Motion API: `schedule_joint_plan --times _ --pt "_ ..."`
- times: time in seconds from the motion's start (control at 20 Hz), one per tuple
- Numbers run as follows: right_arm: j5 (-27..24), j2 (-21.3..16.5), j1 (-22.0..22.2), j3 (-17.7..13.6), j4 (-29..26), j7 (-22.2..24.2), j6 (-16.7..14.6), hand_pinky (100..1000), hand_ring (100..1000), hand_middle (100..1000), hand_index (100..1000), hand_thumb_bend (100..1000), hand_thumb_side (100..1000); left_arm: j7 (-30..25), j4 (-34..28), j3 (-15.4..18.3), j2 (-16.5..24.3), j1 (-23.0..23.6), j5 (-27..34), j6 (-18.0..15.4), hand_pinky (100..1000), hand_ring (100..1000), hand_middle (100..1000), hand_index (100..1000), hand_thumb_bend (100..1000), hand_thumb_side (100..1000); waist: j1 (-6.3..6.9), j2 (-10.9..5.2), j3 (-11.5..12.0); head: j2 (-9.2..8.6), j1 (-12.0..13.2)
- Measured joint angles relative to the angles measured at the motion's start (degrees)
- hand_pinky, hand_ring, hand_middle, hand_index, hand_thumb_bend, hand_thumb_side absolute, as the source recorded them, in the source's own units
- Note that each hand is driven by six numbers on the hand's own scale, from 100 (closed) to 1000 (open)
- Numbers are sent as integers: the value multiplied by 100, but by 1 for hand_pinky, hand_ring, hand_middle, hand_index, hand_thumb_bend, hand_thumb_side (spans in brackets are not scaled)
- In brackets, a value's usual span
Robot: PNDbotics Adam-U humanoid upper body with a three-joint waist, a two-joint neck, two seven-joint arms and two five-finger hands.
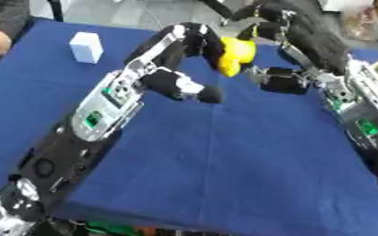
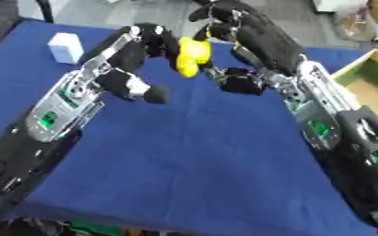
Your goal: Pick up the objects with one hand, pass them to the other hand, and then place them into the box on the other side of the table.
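In the upper middle of the frame a yellow object [image 1: 236, 55] hangs above the blue table [image 1: 224, 156], between the two robot hands. The left robot hand [image 1: 184, 44] only touches the object's left side with its fingers, its thumb well away. The right robot hand [image 1: 285, 50] sits just beside the object's right and holds it. A white block [image 1: 85, 47] stands upper left, well apart. A box [image 2: 368, 87] lies at the right edge.
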Motion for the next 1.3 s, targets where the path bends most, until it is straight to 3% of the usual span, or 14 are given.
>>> schedule_joint_plan --times 0.5,0.9,1.1,1.3 --pt "-280 -450 199 -264 -2 -68 290 897 803 778 286 100 100 313 -407 510 200 187 -845 -6 685 686 727 763 961 469 0 0 -50 0 -12" --pt "-574 -1129 535 -702 -54 -243 704 900 804 780 287 100 100 574 -616 881 427 519 -1140 13 682 683 720 759 956 479 0 0 -71 0 -126" --pt "-731 -1582 806 -1072 -75 -415 980 903 803 782 287 100 100 700 -607 977 535 726 -1152 24 678 679 715 755 962 475 -8 0 -100 -1 -354" --pt "-887 -1908 1053 -1488 59 -663 1289 911 805 795 286 100 100 815 -571 1041 607 883 -1150 2 675 675 710 750 964 475 -33 0 -126 -16 -785"
